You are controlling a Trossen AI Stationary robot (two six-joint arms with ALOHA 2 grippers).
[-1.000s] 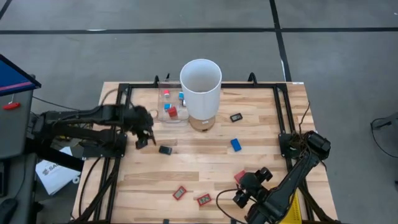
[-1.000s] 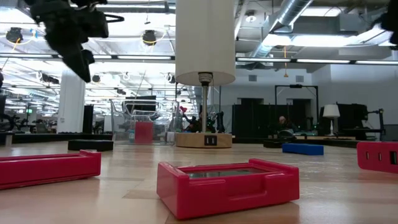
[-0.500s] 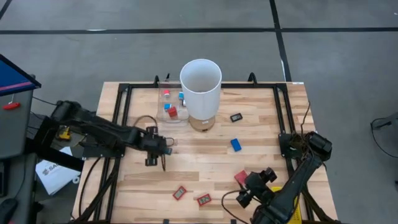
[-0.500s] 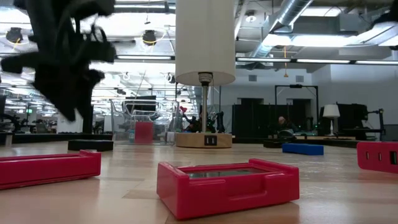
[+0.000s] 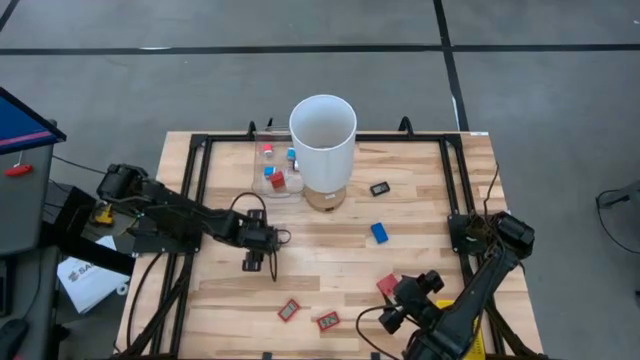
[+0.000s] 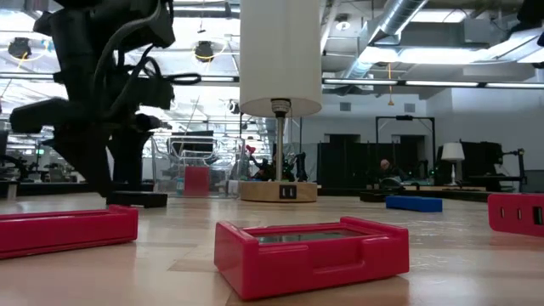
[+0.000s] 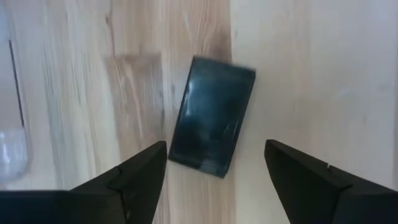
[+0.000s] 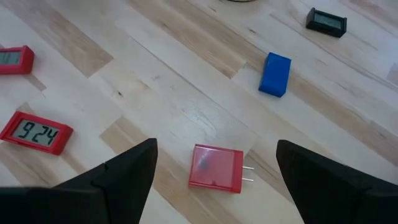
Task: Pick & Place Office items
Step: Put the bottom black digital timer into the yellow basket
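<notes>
Tabletop (image 5: 330, 255): pale wood planks inside a black metal frame, standing on a grey floor marked with dark lines.
Left gripper (image 5: 258, 262): low over the tabletop's left-centre, fingers (image 7: 134, 180) spread apart on either side of a black flat piece (image 7: 212, 116); nothing held.
Black flat piece: lies flat on the wood, tilted, between the fingers but touching neither.
Right gripper (image 5: 388, 318): near the front right edge, fingers (image 8: 118, 174) parted and holding nothing, above a red plug-like block (image 8: 215, 168).
Red display pieces: two (image 5: 289, 310) (image 5: 327, 321) lie side by side near the front edge; one reads 924 in the right wrist view (image 8: 35, 132).
Blue block (image 5: 379, 232): right of centre, well apart from the others.
Second black piece (image 5: 380, 188): just right of the white cylinder (image 5: 323, 140).
Clear tray (image 5: 272, 165): beside the cylinder at the back, holding small red and blue pieces.
Room: in the low view, an open hall with exposed ceiling ducts, strip lights and dark equipment behind the tabletop.
</notes>
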